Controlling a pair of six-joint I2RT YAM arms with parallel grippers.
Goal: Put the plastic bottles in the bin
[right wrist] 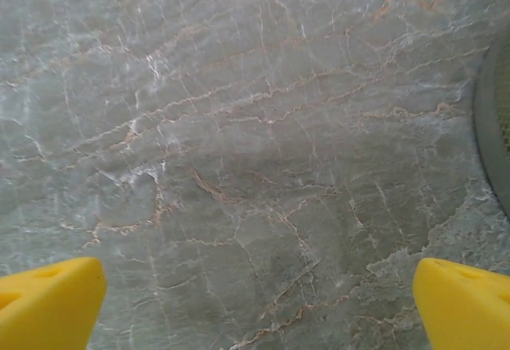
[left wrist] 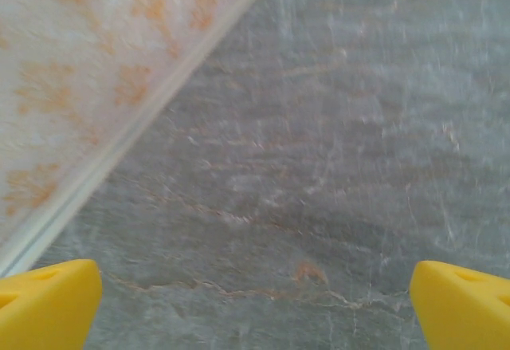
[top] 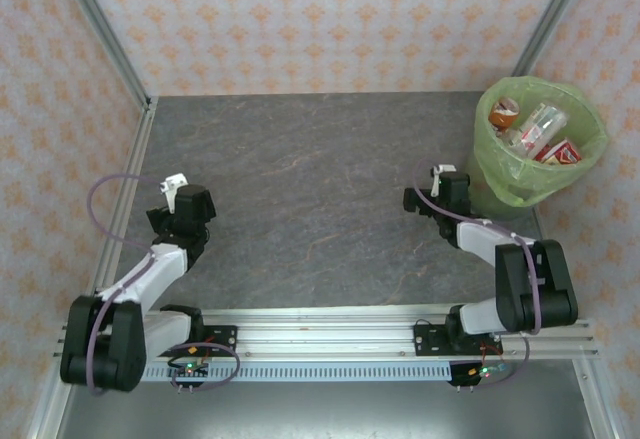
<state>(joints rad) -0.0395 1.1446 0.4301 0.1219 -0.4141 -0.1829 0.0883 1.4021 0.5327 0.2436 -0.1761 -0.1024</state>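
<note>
The bin (top: 585, 169), lined with a lime-green bag, stands at the right edge of the table, and its dark rim (right wrist: 496, 131) edges the right wrist view. Several plastic bottles (top: 540, 131) with red and orange labels lie inside it. My right gripper (top: 428, 199) hangs just left of the bin, open, its yellow fingertips (right wrist: 52, 302) wide apart over bare stone. My left gripper (top: 180, 209) sits near the table's left side, open as well, yellow fingertips (left wrist: 48, 302) spread with nothing between them.
The grey marble-patterned table (top: 310, 199) stretches between the two arms. Patterned walls with metal frame posts (top: 100, 29) close in the left, back and right. The left wall's base strip (left wrist: 135, 139) runs diagonally close to the left gripper.
</note>
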